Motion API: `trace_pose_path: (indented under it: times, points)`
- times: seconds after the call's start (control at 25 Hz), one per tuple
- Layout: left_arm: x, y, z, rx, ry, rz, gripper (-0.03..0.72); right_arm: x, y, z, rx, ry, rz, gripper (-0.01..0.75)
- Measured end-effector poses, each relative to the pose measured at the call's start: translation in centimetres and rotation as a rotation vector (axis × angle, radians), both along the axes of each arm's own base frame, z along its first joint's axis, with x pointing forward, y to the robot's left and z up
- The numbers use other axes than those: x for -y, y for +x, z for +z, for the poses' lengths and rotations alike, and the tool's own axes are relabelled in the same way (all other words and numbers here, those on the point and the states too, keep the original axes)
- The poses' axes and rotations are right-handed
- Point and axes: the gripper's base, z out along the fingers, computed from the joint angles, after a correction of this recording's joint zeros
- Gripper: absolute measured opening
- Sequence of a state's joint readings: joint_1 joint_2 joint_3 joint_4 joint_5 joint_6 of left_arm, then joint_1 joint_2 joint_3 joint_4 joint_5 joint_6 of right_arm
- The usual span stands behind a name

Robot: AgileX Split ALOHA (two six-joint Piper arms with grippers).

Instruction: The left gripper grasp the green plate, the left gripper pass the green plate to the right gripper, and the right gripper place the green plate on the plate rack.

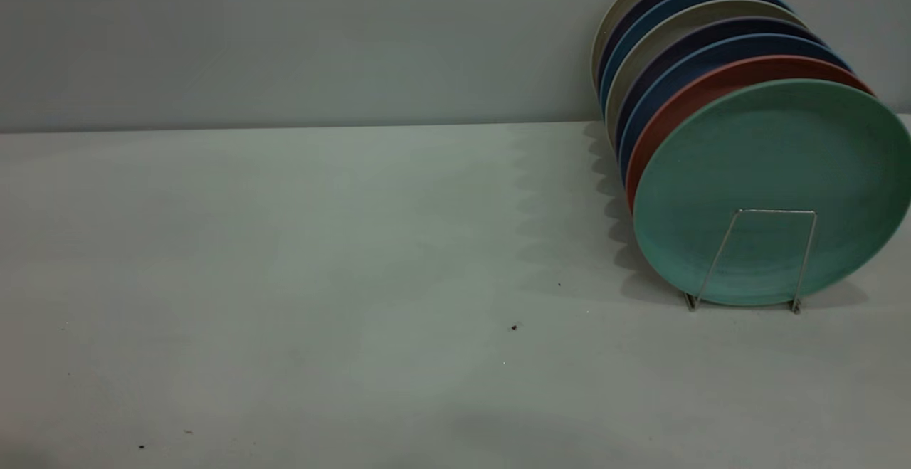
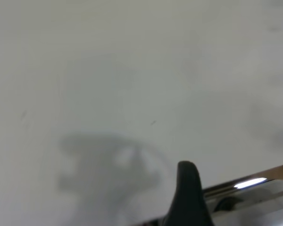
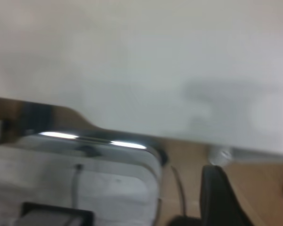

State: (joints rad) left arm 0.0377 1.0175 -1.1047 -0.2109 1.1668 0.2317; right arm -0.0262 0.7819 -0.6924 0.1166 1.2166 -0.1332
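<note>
Although the job is to get it there, the green plate (image 1: 772,184) already stands on edge in the plate rack (image 1: 754,259), at the front of a row of upright plates toward the right end of the table (image 1: 285,277). Its broad face looks out at the outside camera and it tips back a little against a salmon-pink plate (image 1: 683,102) directly behind it. One thin wire loop of the rack crosses its lower front. Behind the pink one stand several dark blue plates (image 1: 665,81), with pale ones among them.

Neither arm shows in the outside view. The left gripper (image 2: 188,188) appears only through its own wrist camera, as a single dark finger above bare table and a blurred shadow; its fingers are apart. The right gripper (image 3: 252,197) shows the same way, with one dark finger and a sliver of a second at the frame's edge, looking over the table's border at a pale box (possibly equipment) beyond. A gap shows between those fingers and nothing sits in it, so I take them to be apart.

From how things lie, the placing looks done. If the plate must be reached again, the rack sits on the right arm's side, so that arm is probably nearer.
</note>
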Motion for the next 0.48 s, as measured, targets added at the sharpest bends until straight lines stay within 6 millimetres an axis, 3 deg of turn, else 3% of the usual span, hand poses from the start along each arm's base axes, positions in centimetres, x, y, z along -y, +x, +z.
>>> trace_pose_path:
  times: [0.08, 0.24, 0.32, 0.48]
  points:
    - [-0.4, -0.6, -1.5, -0.050, 0.026, 0.040, 0.589, 0.6, -1.2, -1.5, -0.010, -0.055, -0.051, 0.363]
    - [-0.5, -2.1, -6.5, -0.220, 0.045, 0.054, 0.589, 1.0, -3.0, -3.9, 0.015, -0.088, -0.114, 0.363]
    - [-0.6, -3.1, -9.1, -0.314, 0.052, 0.056, 0.589, 1.0, -3.4, -4.1, 0.060, -0.085, -0.126, 0.363]
    - [-0.8, -5.1, -12.5, -0.428, 0.081, 0.085, 0.589, 1.0, -3.8, -3.9, 0.103, -0.084, -0.128, 0.363]
